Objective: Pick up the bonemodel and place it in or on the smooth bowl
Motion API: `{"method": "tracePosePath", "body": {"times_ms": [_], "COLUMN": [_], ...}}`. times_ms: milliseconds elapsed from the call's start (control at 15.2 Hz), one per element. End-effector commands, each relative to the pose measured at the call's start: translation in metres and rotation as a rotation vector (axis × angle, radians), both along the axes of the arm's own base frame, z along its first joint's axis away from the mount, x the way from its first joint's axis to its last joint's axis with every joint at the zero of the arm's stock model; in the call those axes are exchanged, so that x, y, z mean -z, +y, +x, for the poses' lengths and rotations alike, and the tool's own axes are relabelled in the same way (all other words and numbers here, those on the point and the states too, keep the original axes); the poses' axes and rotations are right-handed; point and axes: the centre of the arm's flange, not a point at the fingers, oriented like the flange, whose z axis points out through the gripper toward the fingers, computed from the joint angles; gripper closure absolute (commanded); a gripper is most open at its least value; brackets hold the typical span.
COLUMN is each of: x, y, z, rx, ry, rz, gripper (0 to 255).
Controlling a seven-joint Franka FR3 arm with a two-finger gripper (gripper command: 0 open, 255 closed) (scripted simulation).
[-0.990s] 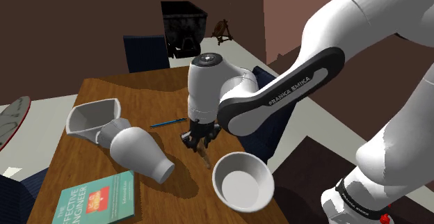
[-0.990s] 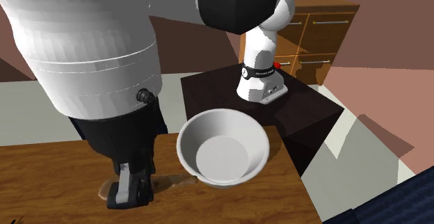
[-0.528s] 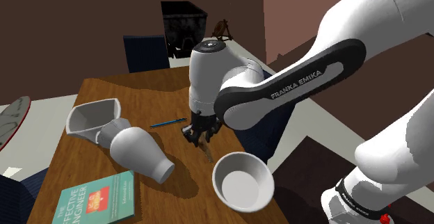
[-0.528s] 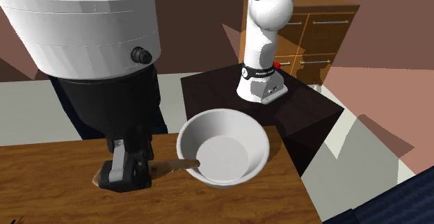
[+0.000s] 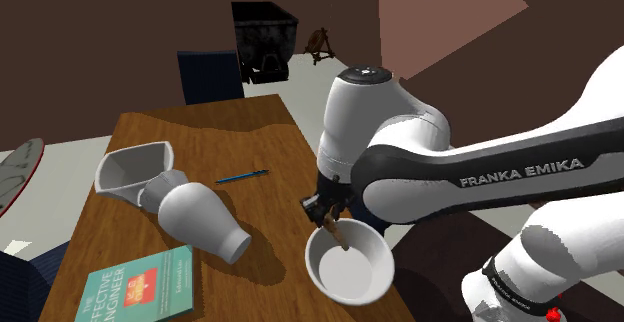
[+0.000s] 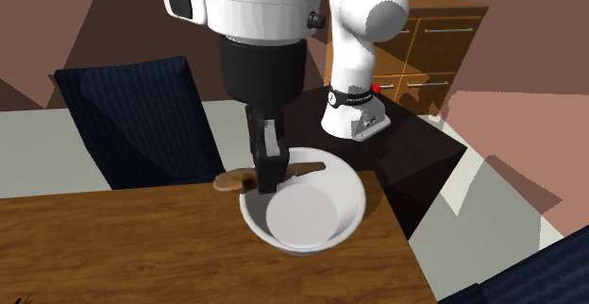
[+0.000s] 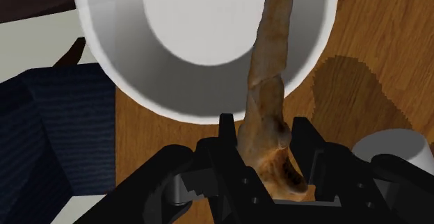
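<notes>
The bone model (image 7: 268,83) is a long brown piece, and my black gripper (image 7: 264,129) is shut on its thicker end. Its slim end reaches out over the inside of the smooth white bowl (image 7: 118,62). In the shoulder view the gripper (image 5: 325,215) hangs just above the bowl's (image 5: 372,280) far rim, with the bone (image 5: 338,235) slanting down into it. From the second exterior view the bone (image 6: 307,168) lies level across the bowl's (image 6: 344,194) back edge, clasped by the gripper (image 6: 267,175).
On the wooden table (image 5: 200,140) lie a white vase on its side (image 5: 195,215), a white squarish container (image 5: 135,170), a blue pen (image 5: 240,176) and a teal book (image 5: 135,285). A dark blue chair (image 6: 132,127) stands behind the table. The bowl sits near the table's edge.
The arm has swung to the shoulder view's right, lifting the bone off the table and carrying it over the bowl's rim. The bowl has stayed put.
</notes>
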Motion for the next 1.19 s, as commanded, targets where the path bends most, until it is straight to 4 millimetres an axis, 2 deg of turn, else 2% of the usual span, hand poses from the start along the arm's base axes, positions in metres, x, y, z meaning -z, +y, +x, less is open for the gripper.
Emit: {"method": "tracePosePath", "body": {"times_ms": [0, 198, 1122], "x": [0.001, -0.001, 0.073], "y": [-0.015, -0.027, -0.027], "z": [-0.026, -0.058, -0.058], "rx": [0.001, 0.001, 0.001], "ry": [-0.001, -0.001, -0.001], "rz": [0.006, 0.006, 0.006], "gripper": [255, 255, 255]}}
